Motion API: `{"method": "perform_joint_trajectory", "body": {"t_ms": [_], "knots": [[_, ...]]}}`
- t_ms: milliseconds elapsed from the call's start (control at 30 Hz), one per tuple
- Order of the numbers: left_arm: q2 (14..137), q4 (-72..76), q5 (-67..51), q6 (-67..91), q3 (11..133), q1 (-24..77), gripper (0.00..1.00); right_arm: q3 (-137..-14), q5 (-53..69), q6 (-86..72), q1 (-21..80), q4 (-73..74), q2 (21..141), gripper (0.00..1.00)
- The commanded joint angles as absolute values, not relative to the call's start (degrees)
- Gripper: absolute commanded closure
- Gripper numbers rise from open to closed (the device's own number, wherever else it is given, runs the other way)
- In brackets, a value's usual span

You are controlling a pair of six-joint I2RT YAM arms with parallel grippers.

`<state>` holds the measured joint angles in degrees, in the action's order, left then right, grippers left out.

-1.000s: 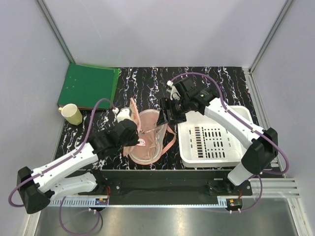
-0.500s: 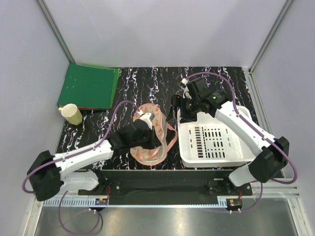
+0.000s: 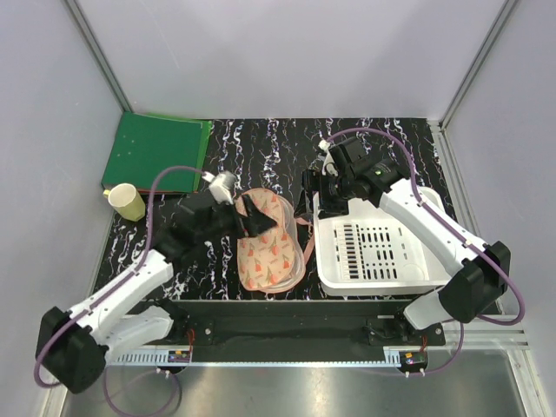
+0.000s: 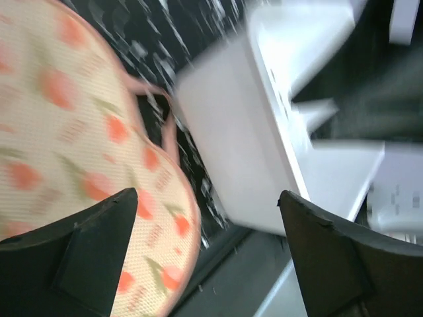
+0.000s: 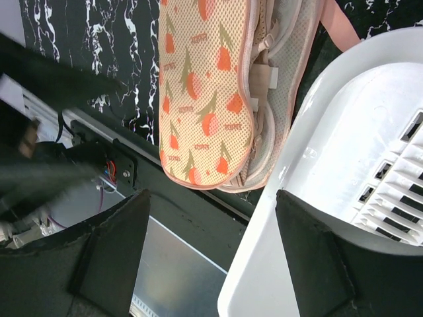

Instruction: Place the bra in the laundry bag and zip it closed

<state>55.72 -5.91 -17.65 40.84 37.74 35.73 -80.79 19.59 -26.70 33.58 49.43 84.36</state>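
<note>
The laundry bag [image 3: 271,248] lies near the table's front edge, its peach patterned lid folded over the mesh half. In the right wrist view the bag [image 5: 198,92] gapes along its right side, where a strip of the tan bra [image 5: 266,30] shows inside. My left gripper [image 3: 254,215] hovers open over the bag's far left end, with nothing between its fingers. The blurred left wrist view shows that gripper [image 4: 206,198] over the lid's edge [image 4: 59,125]. My right gripper [image 3: 311,198] stands open and empty to the right of the bag's far end, at the basket's far left corner; the same gripper [image 5: 211,198] shows in its wrist view.
A white slotted basket [image 3: 328,252] stands just right of the bag, its rim [image 5: 310,172] close to the bag's pink strap [image 3: 304,233]. A green folder [image 3: 156,152] and a yellow cup [image 3: 128,201] sit at the far left.
The left gripper swung the patterned lid over the mesh half, then let go, opened and drew back toward the far left. The right arm moved right early on, then stayed put.
</note>
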Motion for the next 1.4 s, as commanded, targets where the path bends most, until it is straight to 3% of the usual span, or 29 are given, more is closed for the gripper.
{"method": "perform_joint_trajectory", "body": {"t_ms": [0,133,167,233,367,500,567,1000,1267,1367], "knots": [[59.7,-6.1,-26.5,37.8,38.7,23.3,0.06,-83.0,22.1,-24.9,33.3,49.9,81.8,0.16],[72.2,-7.6,-30.0,28.7,46.5,15.7,0.16,-83.1,23.4,-24.3,33.3,50.1,81.2,0.15],[75.2,-7.0,-34.0,28.0,48.1,12.3,0.33,-83.2,23.6,-24.3,33.3,50.4,80.9,0.16],[83.5,-6.6,-35.9,28.0,52.7,8.4,0.42,-83.5,23.6,-24.0,33.3,50.9,80.5,0.16],[94.0,-8.9,-38.8,24.8,60.2,6.9,0.48,-83.8,23.0,-23.9,33.4,52.5,79.7,0.15],[103.8,-11.9,-40.7,22.8,67.1,6.9,0.72,-84.1,22.6,-24.3,33.3,52.7,79.2,0.15],[106.6,-11.8,-42.7,22.8,68.5,6.9,0.78,-84.4,22.3,-24.4,33.2,52.9,79.1,0.15],[112.4,-11.4,-38.9,24.5,63.9,7.9,0.87,-86.8,19.8,-24.3,33.3,53.5,80.1,0.15],[99.5,-12.2,-19.9,35.3,47.0,6.8,0.89,-86.1,20.5,-23.9,33.3,53.4,80.6,0.14],[91.9,-13.5,-15.8,41.6,40.4,6.8,0.97,-86.7,20.7,-23.1,33.3,53.2,81.6,0.14]]}}
